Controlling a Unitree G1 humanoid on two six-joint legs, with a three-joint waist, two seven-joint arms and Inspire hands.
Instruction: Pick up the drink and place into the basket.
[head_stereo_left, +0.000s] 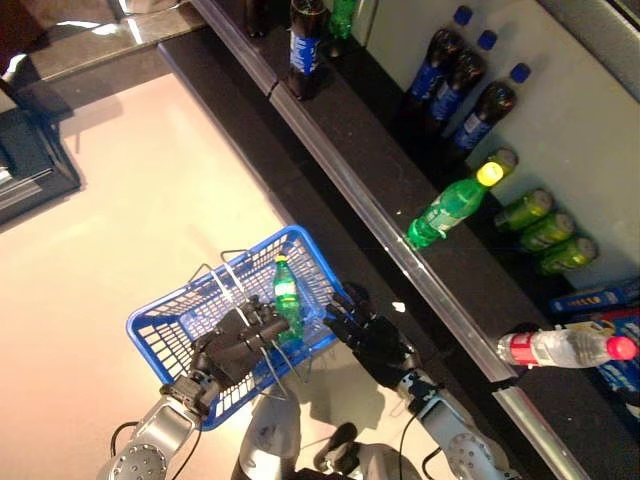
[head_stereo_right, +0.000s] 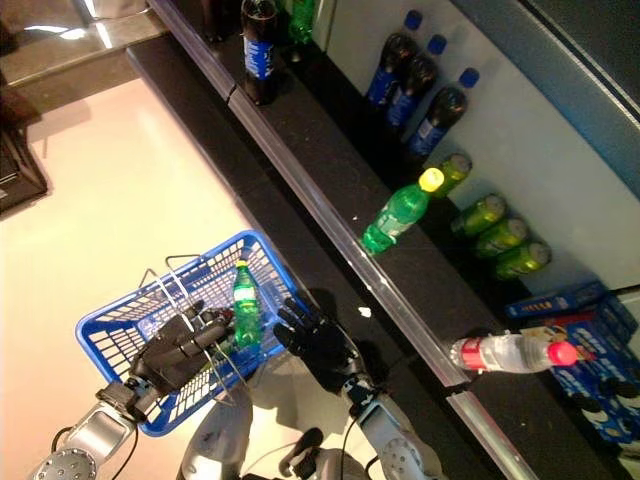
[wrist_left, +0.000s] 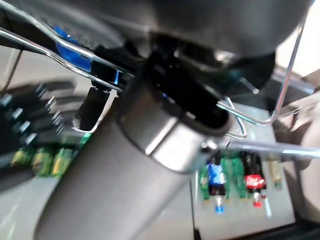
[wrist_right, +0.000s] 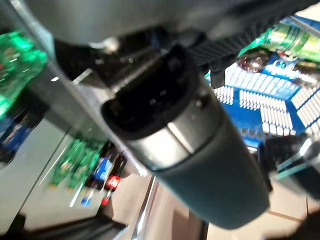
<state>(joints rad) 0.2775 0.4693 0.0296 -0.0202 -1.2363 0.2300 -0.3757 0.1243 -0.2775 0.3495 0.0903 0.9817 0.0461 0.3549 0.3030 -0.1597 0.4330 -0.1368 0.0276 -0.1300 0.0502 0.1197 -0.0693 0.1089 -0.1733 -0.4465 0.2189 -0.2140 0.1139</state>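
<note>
A blue plastic basket (head_stereo_left: 170, 335) with wire handles (head_stereo_left: 222, 268) hangs above the pale floor. My left hand (head_stereo_left: 232, 347) is curled over the middle of it, on the handles. A small green drink bottle (head_stereo_left: 287, 298) with a yellow cap stands inside, leaning at the basket's right wall, just past my left fingertips. My right hand (head_stereo_left: 372, 340) is beside the basket's right rim, fingers spread and holding nothing. The right wrist view shows the basket's blue mesh (wrist_right: 267, 102); the left wrist view shows the wire handles (wrist_left: 250, 121).
A low dark shelf with a metal front rail (head_stereo_left: 400, 250) runs diagonally on the right. On it are dark cola bottles (head_stereo_left: 470, 105), green cans, one green bottle (head_stereo_left: 447, 210) at the edge, a clear red-capped bottle (head_stereo_left: 565, 348) and blue boxes (head_stereo_left: 600, 298).
</note>
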